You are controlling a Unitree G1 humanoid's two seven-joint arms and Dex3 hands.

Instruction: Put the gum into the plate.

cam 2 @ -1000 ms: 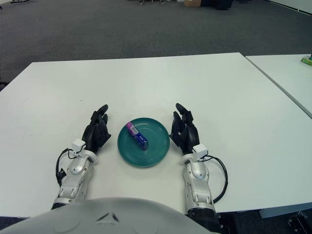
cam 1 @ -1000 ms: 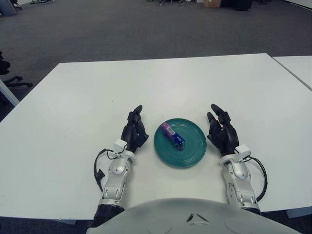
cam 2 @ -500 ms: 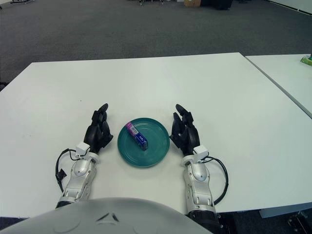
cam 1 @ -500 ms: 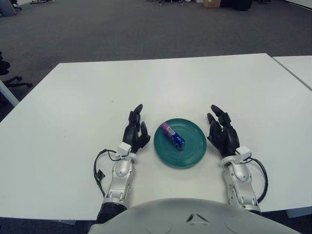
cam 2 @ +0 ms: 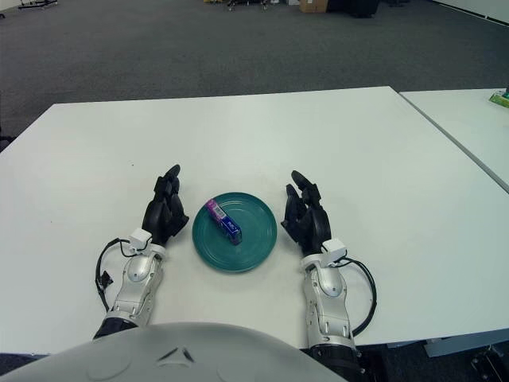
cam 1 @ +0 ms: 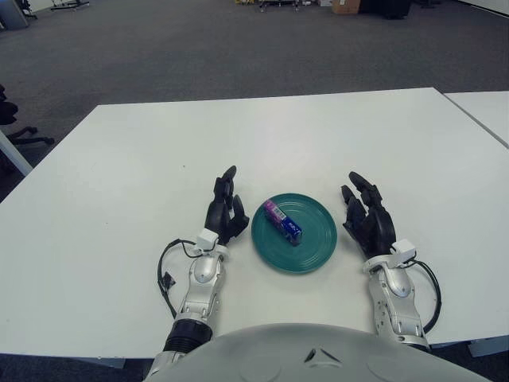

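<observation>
Nearest the camera, the left hand [cam 1: 223,208] shows just beside the left rim of the plate [cam 1: 316,243], fingers extended and relaxed, grasping nothing; the right hand [cam 1: 368,220] shows just beside the plate's right rim, likewise loose-fingered and empty; whether either palm touches the table [cam 1: 119,175] cannot be told. Between the two hands sits the round teal plate, flat on the white table surface. The gum [cam 1: 282,222], a small blue pack with a purple end, lies inside the plate, left of its centre, angled with the purple end farther from the robot. Beyond the table's far edge lies grey carpet floor [cam 1: 159,48]; a second white table [cam 2: 477,119] stands at right.
</observation>
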